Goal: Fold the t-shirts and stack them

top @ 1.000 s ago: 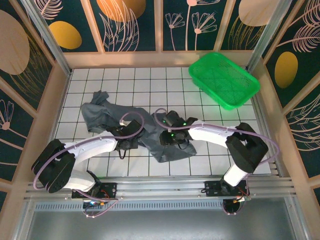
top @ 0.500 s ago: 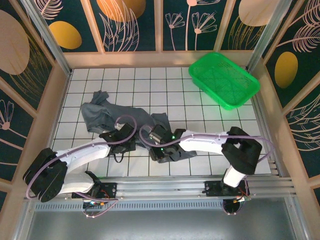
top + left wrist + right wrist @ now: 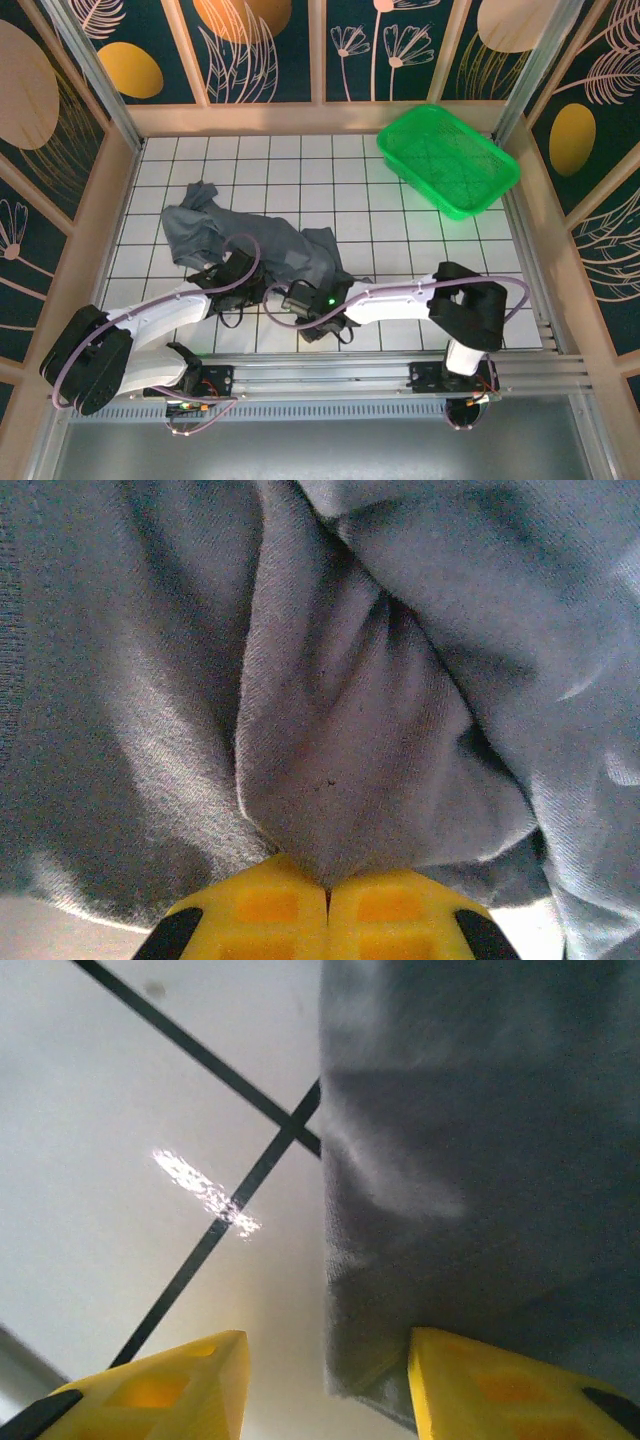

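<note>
The dark slate-grey t-shirt [image 3: 270, 240] lies crumpled on the white tiled floor, left of centre. My left gripper [image 3: 232, 290] sits at its near-left edge. In the left wrist view its yellow fingers [image 3: 260, 920] are shut on a pinched fold of the t-shirt [image 3: 330, 730]. My right gripper [image 3: 312, 318] reaches leftward to the shirt's near-right corner. In the right wrist view that gripper [image 3: 330, 1385] is open. The t-shirt's hemmed edge [image 3: 480, 1160] hangs between the fingers and rests against the right one [image 3: 500, 1390].
A green plastic basket [image 3: 447, 160] stands at the back right. Wooden walls ring the tiled floor [image 3: 420, 250], and a metal rail runs along the near edge. Black grid lines cross the floor [image 3: 120, 1160] beside the right gripper.
The right gripper has moved left and toward the near edge. The shirt's near-right part has been drawn in, so it lies more bunched. The right arm has stretched further left.
</note>
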